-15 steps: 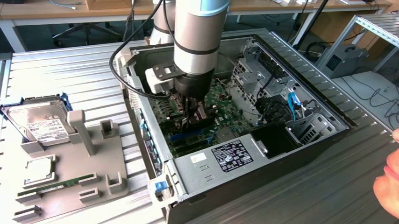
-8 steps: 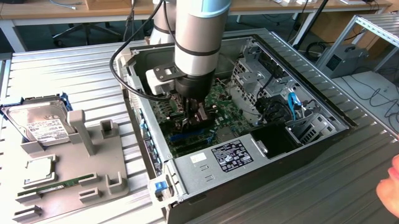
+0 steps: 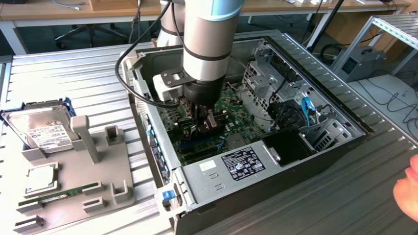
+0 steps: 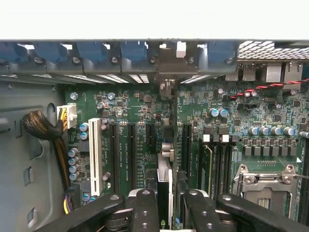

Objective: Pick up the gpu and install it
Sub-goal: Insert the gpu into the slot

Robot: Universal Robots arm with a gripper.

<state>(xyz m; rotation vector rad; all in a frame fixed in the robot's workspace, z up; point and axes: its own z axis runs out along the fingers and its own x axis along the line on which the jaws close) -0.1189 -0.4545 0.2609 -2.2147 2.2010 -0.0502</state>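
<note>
The big grey robot arm reaches down into the open black and silver computer case in the middle of the exterior view. The case lies on its side on the ribbed metal table.

The black gripper is clenched on the gpu, a thin flat black card seen edge-on at the lower middle of the wrist view. One black finger sits on each side of the card. The card stands upright, and its silver metal end reaches up toward the back wall of the case, near the row of blue clips at the top of the frame. Below it lies the green circuit board with its long black slots.

This looks like the install step. The picking up is done, and the card hangs right over the slots or just inside one. It is hard to tell if it is pushed all the way in. The next move calls for a straight, gentle push, with the card lined up with its slot so it does not tip or bend.

At the left of the exterior view, a grey plastic holder keeps a silver hard drive with a white label and a slim green memory stick. A person's hand shows at the right edge
</note>
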